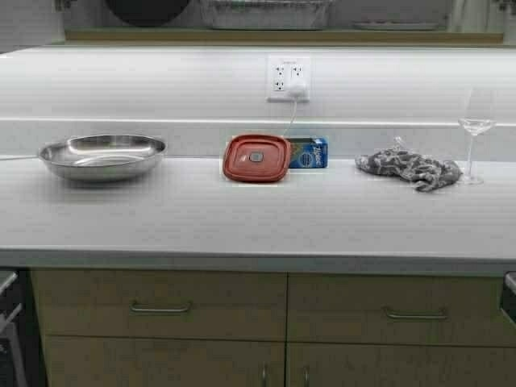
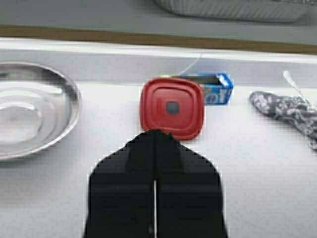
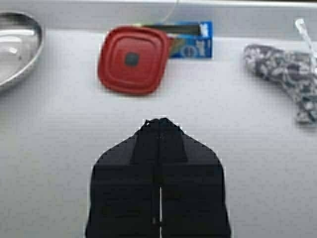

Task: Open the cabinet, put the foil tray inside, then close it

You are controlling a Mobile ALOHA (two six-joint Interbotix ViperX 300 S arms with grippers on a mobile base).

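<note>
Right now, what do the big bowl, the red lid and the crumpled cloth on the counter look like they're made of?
The bowl looks like polished steel: silvery, with mirror-like reflections inside. The red lid looks like matte moulded plastic, uniform in colour with raised concentric ridges and a dark centre tab. The cloth appears to be soft woven fabric, grey with a pale pattern, lying in limp folds; the exact fibre can't be told.

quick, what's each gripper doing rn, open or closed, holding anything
Left gripper: jaws closed, holding nothing, above the counter near the red lid.
Right gripper: jaws closed, holding nothing, above bare counter.
</note>
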